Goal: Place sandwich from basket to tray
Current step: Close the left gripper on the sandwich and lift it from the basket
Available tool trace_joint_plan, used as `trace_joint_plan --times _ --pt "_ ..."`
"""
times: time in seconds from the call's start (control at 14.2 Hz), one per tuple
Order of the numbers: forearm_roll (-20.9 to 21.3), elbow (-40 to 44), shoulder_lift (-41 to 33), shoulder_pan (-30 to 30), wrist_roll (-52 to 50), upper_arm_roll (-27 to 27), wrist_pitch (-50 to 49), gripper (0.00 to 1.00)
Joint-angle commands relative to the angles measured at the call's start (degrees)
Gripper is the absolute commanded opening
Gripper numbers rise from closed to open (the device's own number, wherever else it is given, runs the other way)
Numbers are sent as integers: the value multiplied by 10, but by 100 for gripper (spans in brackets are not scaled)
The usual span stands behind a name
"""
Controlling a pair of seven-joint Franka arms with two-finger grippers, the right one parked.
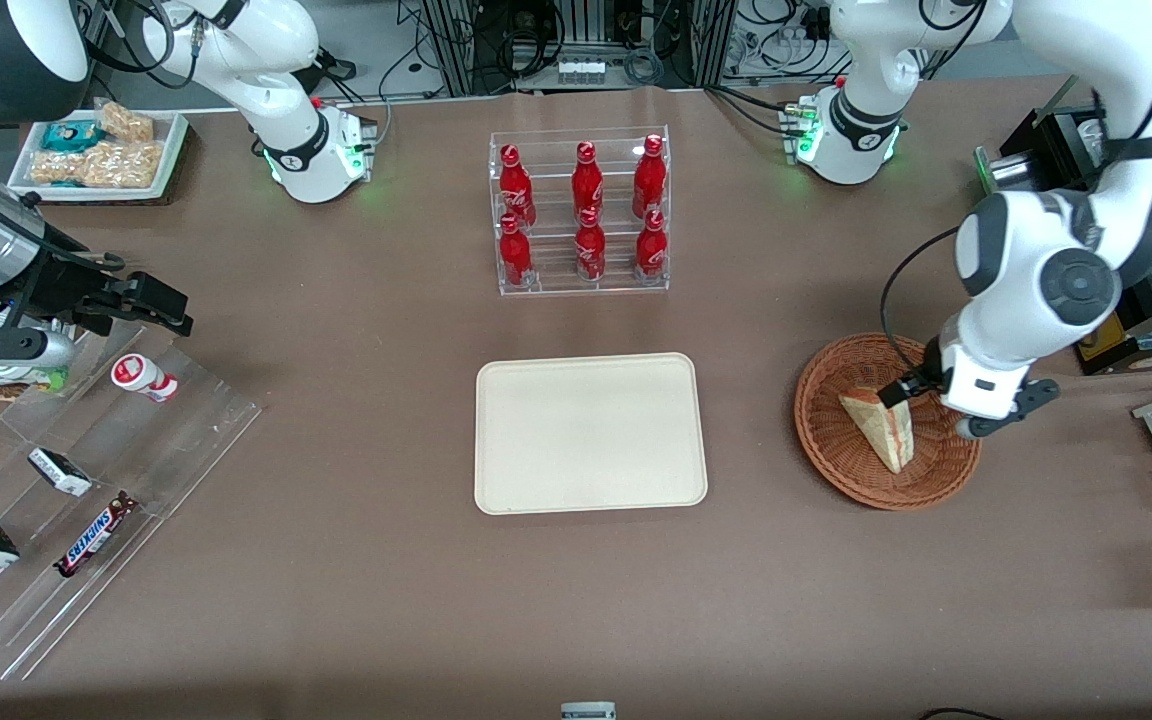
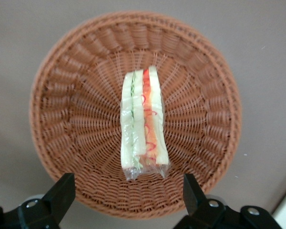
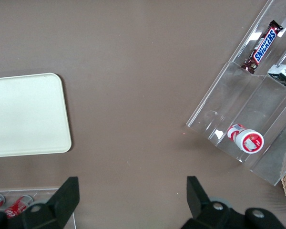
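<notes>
Gripper [image 2: 126, 198] jaws wide apart above sandwich [image 2: 144, 125], touching nothing

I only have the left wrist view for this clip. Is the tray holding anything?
Observer: No, the tray is bare in the front view.
Operator: Where is it relative to the basket?
Observer: Beside the basket, toward the parked arm's end of the table.
Operator: And the hand?
Observer: The hand hangs over the basket, fingers open, straddling the sandwich, which stands on edge.

Brown table [image 1: 336, 560], cable clutter along farthest edge [image 1: 576, 50]
</notes>
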Motion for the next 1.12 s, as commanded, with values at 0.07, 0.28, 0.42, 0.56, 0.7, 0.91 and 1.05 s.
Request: trace_joint_plan --times 0.07,0.28,0.42,0.56,0.7,0.91,1.05 --pt "13 -9 59 -10 -12 2 48 87" --pt "12 6 72 -8 -10 2 49 0" --pt "12 33 52 -7 -7 2 14 0" --pt "12 88 42 -10 -6 1 -75 0" --pt "8 164 35 -11 -10 -13 -158 0" --pt "8 255 46 -21 -37 -96 -240 0" --pt "12 270 69 -67 -84 -127 -226 0"
